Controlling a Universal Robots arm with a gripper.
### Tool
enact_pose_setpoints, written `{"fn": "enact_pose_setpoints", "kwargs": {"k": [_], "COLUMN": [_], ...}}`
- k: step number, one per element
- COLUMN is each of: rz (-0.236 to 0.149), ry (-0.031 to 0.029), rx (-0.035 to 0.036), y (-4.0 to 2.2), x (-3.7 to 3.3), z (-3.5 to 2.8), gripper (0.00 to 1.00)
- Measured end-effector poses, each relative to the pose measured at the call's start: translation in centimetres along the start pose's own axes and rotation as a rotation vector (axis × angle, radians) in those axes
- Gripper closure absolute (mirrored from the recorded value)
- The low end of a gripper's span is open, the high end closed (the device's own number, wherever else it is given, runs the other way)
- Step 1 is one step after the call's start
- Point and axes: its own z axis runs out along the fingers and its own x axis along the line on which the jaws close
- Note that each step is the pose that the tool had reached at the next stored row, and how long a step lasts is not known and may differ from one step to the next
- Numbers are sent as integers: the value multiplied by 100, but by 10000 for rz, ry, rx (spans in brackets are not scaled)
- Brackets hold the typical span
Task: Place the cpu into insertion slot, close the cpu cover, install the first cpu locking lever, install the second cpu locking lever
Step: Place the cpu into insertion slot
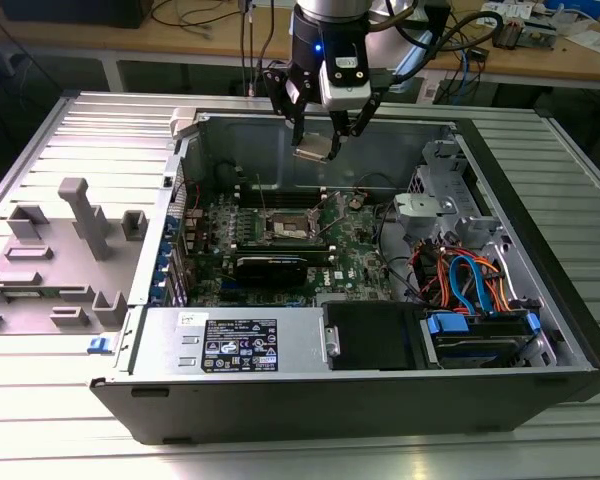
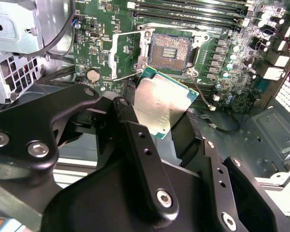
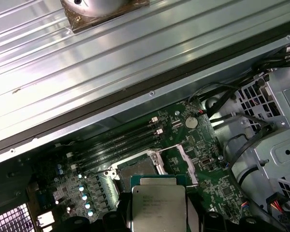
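Plainly, the work stands at its first step. The hand (image 1: pixel 322 140) grips the cpu (image 1: pixel 313 153) by two opposite edges, its fingers closed on the chip. It holds the chip in the air above the open case (image 1: pixel 540 300), well clear of the board (image 1: pixel 355 255). In the second wrist view the cpu (image 2: pixel 160 104) shows its pale metal top to the camera. It sits near the slot (image 2: pixel 170 50) but apart from it, and no part of the chip touches the socket. The slot lies bare, its dark centre uncovered. The cover (image 2: pixel 128 54) is swung up and away on one side of the slot, so the opening is free. A thin wire lever (image 2: pixel 203 94) sticks out loose beside the slot, unlatched; the other lever I cannot make out surely. By my reading, none of the four steps is done. The cpu is not yet seated, the cover is not closed, and with the cover open neither lever can be locked down.
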Motion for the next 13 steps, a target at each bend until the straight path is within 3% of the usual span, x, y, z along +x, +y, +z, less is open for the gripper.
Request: {"fn": "enact_pose_setpoints", "kwargs": {"k": [7,13], "rz": [419,1205], "ry": [-35,-100], "rx": [-8,-23], "y": [0,-1], "x": [0,0], "z": [4,10], "gripper": [46,46]}}
